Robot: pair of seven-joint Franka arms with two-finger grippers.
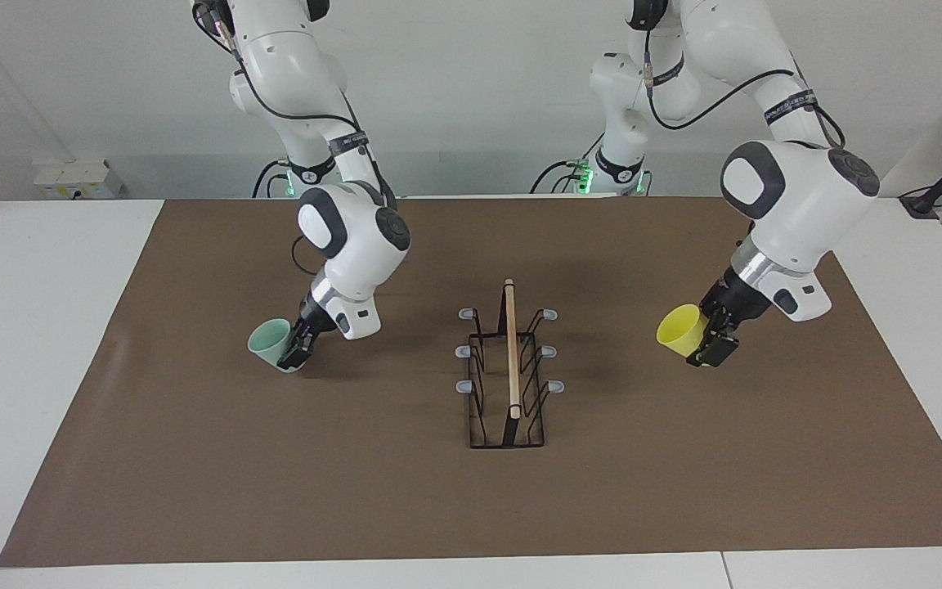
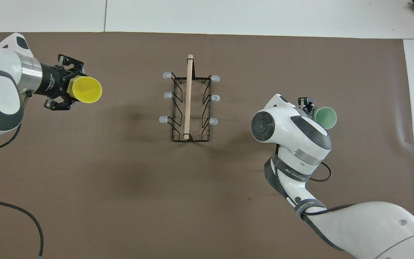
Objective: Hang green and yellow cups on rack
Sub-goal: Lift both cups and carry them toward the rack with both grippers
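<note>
The black wire rack (image 1: pixel 510 384) (image 2: pixel 189 104) with its wooden rod stands in the middle of the brown mat. My left gripper (image 1: pixel 704 343) (image 2: pixel 69 88) is shut on the base of the yellow cup (image 1: pixel 681 329) (image 2: pixel 84 90). It holds the cup tilted above the mat, toward the left arm's end, with the cup's mouth turned toward the rack. My right gripper (image 1: pixel 291 356) (image 2: pixel 311 109) is shut on the green cup (image 1: pixel 269 339) (image 2: pixel 325 118), tilted low over the mat toward the right arm's end. In the overhead view the right wrist hides most of that gripper.
The brown mat (image 1: pixel 193 491) covers most of the white table (image 1: pixel 29 327). A black cable (image 2: pixel 31 223) trails over the mat near the left arm. Grey-tipped prongs (image 1: pixel 557 386) stick out on both sides of the rack.
</note>
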